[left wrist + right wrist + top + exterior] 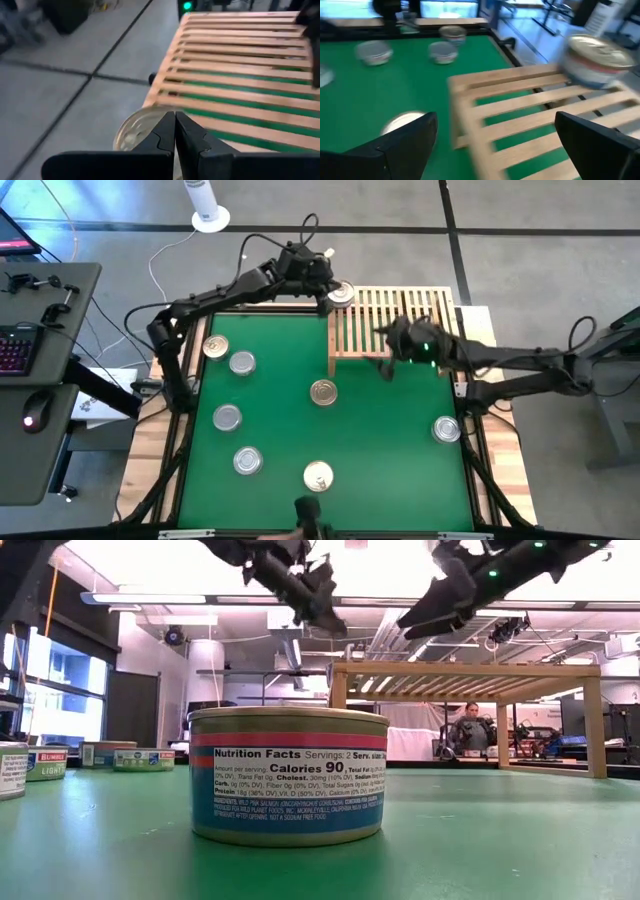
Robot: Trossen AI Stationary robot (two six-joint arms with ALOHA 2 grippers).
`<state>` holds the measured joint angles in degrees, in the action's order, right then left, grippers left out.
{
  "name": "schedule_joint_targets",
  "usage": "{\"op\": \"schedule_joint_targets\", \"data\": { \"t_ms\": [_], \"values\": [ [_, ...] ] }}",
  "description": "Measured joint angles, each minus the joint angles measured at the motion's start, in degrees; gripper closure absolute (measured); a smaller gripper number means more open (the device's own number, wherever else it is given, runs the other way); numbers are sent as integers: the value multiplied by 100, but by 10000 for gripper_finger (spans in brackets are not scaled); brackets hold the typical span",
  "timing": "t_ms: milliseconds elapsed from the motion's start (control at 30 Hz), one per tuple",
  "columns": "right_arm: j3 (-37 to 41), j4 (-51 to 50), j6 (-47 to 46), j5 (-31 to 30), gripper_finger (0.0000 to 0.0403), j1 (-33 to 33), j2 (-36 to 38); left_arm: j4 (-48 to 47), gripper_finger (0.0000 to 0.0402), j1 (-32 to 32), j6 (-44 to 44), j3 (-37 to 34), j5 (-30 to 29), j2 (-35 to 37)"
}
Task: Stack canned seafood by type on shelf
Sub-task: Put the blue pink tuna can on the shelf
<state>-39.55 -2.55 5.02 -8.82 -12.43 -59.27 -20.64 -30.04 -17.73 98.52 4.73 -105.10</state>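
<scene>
Tin (342, 295) sits on the shelf's (400, 320) far-left corner.

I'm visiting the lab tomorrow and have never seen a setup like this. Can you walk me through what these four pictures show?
It is a robot with two dark arms at a green table. One picture looks straight down from above, one looks level across the tabletop, and two come from cameras on the arms' wrists.

On the table lie seven small round tins, for example one near the middle and one at the near edge, which fills the low picture. At the far side stands a slatted wooden shelf.

The left gripper is at the shelf's far left corner, fingers shut, right by an eighth tin that sits on that corner. It does not appear to be holding it. The right gripper is over the shelf's near edge, open and empty.
</scene>
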Motion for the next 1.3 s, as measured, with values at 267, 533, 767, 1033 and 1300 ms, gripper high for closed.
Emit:
{"op": "schedule_joint_targets", "data": {
  "t_ms": [267, 533, 767, 1033, 1300],
  "values": [
    [718, 615, -560, -323, 5, 1451, 81, -909, 401, 958, -411, -388, -1128, 515],
    [824, 705, -861, -1906, 5, 2332, 77, -464, 401, -72, 380, -785, -1962, 166],
    [824, 720, -927, -2268, 5, 2433, 77, 195, 401, -566, 526, -789, -1107, -455],
    [824, 713, -911, -2268, 5, 2393, 77, 709, 401, -561, 521, -785, -1082, -614],
    [824, 708, -911, -2270, 5, 2330, 77, 913, 401, -558, 551, -785, -1082, -618]
  ]
}}
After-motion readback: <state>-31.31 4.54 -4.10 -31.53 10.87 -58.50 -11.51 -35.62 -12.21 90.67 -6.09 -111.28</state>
